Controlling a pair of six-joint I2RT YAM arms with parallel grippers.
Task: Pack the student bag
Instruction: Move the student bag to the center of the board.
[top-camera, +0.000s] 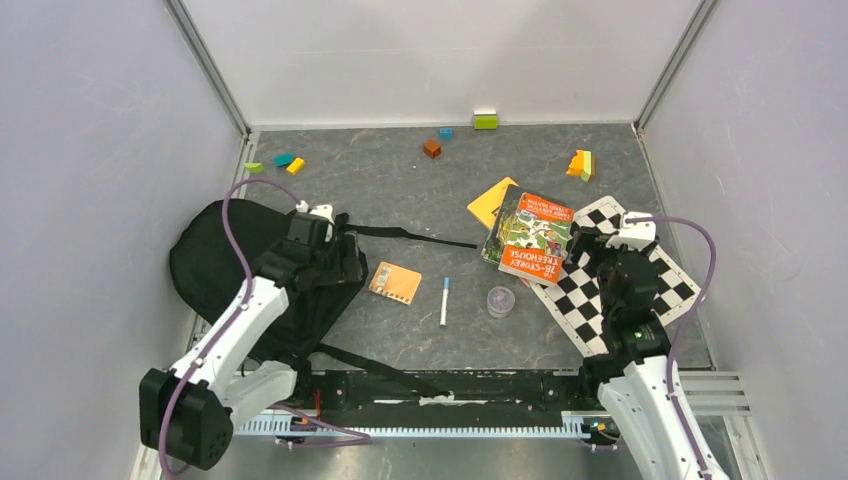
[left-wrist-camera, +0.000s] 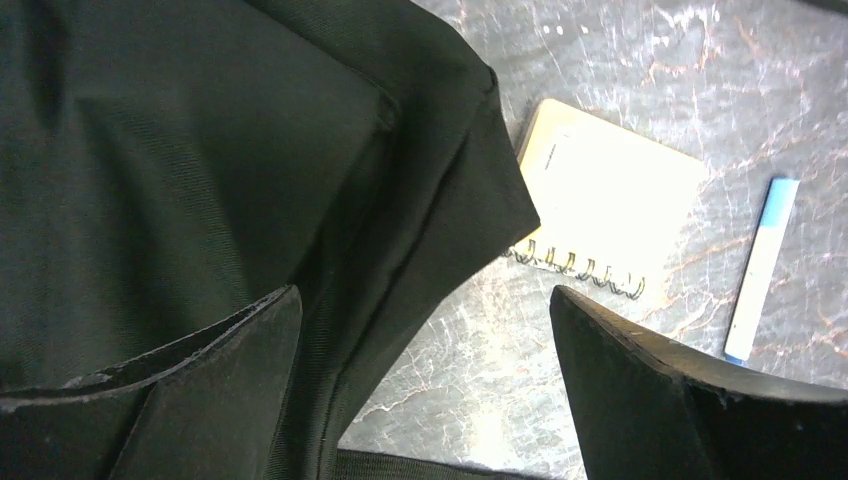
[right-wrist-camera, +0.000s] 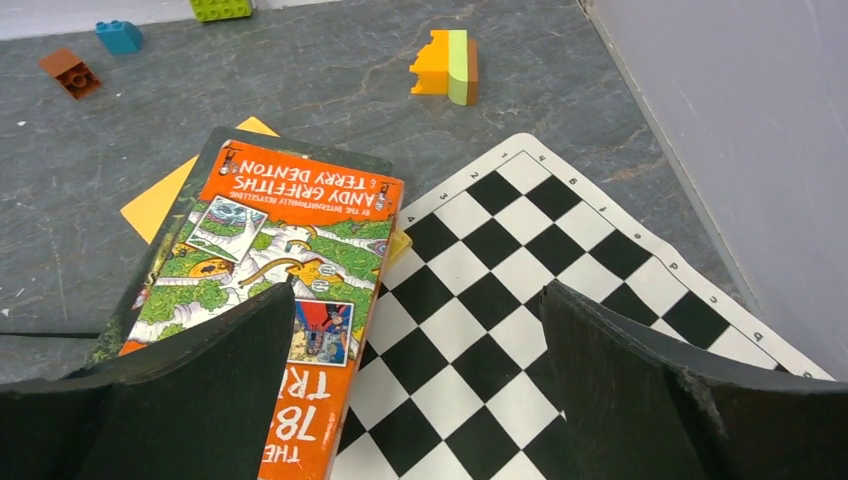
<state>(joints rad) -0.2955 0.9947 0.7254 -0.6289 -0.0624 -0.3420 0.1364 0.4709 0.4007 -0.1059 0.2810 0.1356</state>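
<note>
The student bag (top-camera: 215, 265) slumps on the surface (top-camera: 400, 190) directly beneath the left pincer (left-wrist-camera: 425, 400) and out to its left. A black fabric corner reaches into the gap between that pincer's jaws, which stand wide and hold nothing. The left arm is plainly the nearer to the bag. The right pincer (right-wrist-camera: 420, 400), equally wide and empty, hangs well apart from it. Under the right pincer spreads the checkered board (right-wrist-camera: 560, 260). Ahead and to its left an orange book (right-wrist-camera: 270, 260) lies partly on the board, its long axis running away from the pincer. Ahead of the left pincer, just beside the bag's corner, sits a spiral notepad (left-wrist-camera: 610, 190), with a pen (left-wrist-camera: 760, 260) farther right. I judge that the bag's opening must be found and held by the left arm before anything goes in.
</note>
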